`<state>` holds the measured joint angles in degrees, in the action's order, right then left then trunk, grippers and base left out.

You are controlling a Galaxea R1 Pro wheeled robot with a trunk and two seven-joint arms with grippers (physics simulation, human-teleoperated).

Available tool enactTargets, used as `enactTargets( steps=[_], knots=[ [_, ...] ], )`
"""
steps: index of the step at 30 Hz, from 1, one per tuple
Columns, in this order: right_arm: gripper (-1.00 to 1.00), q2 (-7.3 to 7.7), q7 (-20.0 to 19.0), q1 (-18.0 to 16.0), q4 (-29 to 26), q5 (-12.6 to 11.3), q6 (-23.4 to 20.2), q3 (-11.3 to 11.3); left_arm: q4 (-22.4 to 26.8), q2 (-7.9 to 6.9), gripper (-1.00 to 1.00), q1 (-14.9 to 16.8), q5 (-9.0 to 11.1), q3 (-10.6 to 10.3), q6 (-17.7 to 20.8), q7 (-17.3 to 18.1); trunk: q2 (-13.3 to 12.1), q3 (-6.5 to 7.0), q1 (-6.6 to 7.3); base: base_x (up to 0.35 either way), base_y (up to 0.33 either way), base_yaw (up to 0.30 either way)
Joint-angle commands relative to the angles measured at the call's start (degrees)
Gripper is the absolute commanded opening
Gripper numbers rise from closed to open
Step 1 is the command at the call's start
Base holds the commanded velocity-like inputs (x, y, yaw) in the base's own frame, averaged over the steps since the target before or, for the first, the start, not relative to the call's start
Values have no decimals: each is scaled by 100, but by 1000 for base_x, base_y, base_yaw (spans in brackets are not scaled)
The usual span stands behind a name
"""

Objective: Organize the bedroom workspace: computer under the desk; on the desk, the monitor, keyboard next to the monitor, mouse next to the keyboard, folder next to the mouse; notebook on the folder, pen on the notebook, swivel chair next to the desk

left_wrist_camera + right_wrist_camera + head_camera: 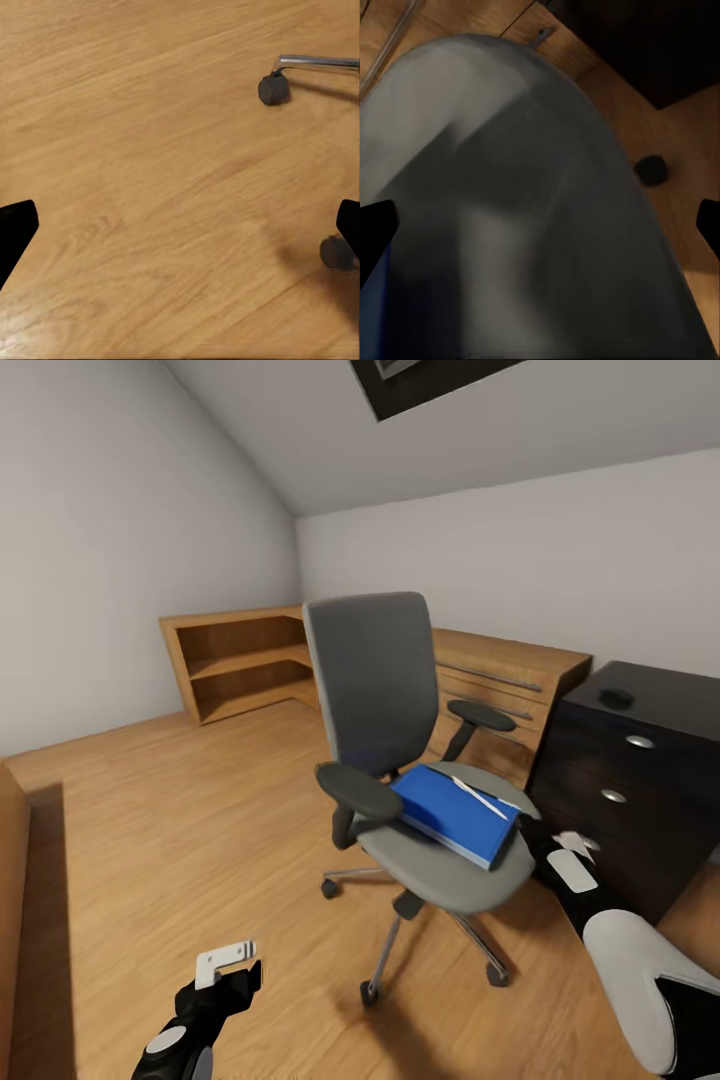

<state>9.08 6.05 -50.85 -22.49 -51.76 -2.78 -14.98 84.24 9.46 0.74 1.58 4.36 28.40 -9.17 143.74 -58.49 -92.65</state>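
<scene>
The grey swivel chair (380,690) stands mid-room on the wood floor, turned toward me. Flat on its seat lies the blue folder (452,815), and the thin white pen (478,797) rests on the folder. The small dark mouse (615,698) sits on top of a black drawer cabinet (660,710) at the right. My right gripper (545,850) is open at the seat's right edge, its fingers spread over the grey seat (510,187). My left gripper (235,962) is open and empty, low over bare floor left of the chair base. The notebook, keyboard, monitor, computer and desk are out of view.
Low light-wood shelves (240,660) and drawers (500,680) line the far wall behind the chair. The chair's chrome legs and black castors (273,88) spread over the floor near my left gripper (180,232). A wooden edge (12,920) stands at the far left.
</scene>
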Motion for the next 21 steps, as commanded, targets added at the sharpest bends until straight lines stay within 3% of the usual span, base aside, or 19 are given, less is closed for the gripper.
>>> enactTargets(
  steps=[1,7,14,21],
  knots=[
    [100,-8,20,5,-9,-106,-29,-8,-1,4,100,5,17,1,28,-17,1,-6,0,0,0,237],
    [100,-11,12,5,-9,-106,-29,-5,-13,4,100,5,18,-1,17,-23,1,-6,0,0,0,203],
    [100,-12,11,5,-9,-106,-29,-5,16,4,100,5,18,-5,9,-23,1,-6,0,-11,0,28],
    [100,-12,10,5,-32,-99,-29,-5,22,4,100,5,18,-5,13,-24,1,-6,0,-226,0,2]
  ],
)
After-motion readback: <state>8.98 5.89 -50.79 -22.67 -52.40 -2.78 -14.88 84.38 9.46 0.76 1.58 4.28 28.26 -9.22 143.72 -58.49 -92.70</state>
